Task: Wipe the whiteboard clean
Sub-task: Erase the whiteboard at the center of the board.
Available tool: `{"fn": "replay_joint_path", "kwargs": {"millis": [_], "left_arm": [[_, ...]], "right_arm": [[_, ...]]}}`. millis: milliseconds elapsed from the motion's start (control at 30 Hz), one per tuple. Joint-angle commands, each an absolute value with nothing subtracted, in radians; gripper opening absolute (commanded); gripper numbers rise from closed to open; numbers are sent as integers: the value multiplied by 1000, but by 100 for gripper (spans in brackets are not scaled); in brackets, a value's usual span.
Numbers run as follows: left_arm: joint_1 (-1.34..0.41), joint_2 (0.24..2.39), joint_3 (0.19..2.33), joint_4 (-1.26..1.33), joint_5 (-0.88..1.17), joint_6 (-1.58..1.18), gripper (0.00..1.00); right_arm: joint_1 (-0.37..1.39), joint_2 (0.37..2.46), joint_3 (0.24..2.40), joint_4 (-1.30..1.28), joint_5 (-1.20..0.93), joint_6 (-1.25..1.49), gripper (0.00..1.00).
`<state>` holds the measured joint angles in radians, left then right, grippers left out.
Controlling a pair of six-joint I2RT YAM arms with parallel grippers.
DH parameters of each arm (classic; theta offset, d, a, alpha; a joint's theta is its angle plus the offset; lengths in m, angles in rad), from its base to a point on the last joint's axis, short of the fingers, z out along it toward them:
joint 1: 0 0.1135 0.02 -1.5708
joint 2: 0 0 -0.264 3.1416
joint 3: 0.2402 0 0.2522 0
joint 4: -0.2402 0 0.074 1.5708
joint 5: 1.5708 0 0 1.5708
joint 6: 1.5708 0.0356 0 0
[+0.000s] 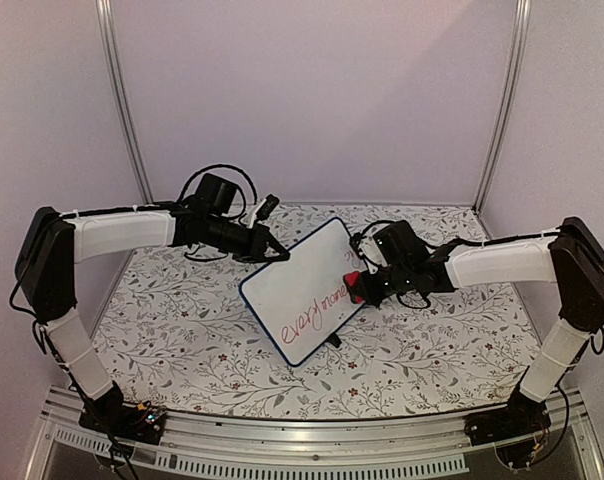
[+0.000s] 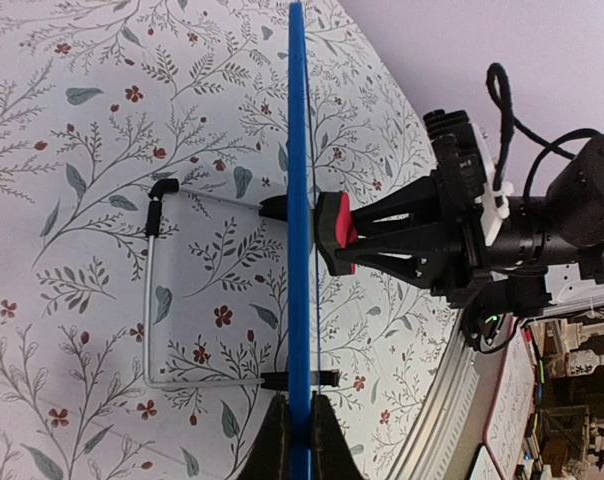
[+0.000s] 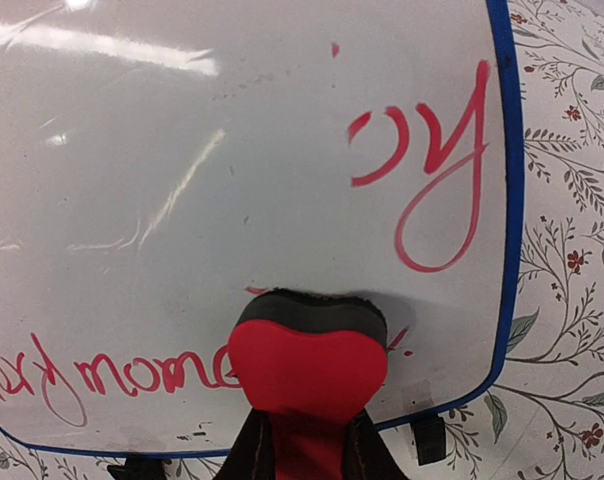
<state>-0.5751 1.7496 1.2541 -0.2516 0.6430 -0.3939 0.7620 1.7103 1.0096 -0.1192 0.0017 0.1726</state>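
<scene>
The whiteboard [image 1: 300,282] stands tilted on the floral table, blue-framed, with red marker writing along its lower edge. My left gripper [image 1: 279,253] is shut on the board's top edge; in the left wrist view the frame [image 2: 299,200] shows edge-on between my fingers [image 2: 270,445]. My right gripper [image 1: 360,287] is shut on a red eraser [image 1: 352,285] whose black felt presses on the board's face. In the right wrist view the eraser [image 3: 307,365] sits on the board [image 3: 182,200] between the red words, with letters left and above right.
The board's wire stand [image 2: 152,300] rests on the floral tablecloth [image 1: 182,330] behind it. Pale enclosure walls and metal posts [image 1: 122,100] ring the table. An aluminium rail [image 1: 312,455] runs along the near edge.
</scene>
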Motion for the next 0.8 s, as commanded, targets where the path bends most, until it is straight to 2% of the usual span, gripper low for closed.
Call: {"fn": "replay_joint_path", "kwargs": {"millis": [0, 267, 767], "left_arm": [[-607, 1739, 1264, -265, 719, -356, 0], [-608, 1735, 1262, -266, 719, -353, 0], [-608, 1734, 1263, -267, 719, -354, 0]], "right_arm": [[782, 1702, 1012, -132, -27, 172, 2], [777, 1711, 1086, -131, 52, 149, 2], [685, 1759, 1223, -146, 68, 95, 3]]}}
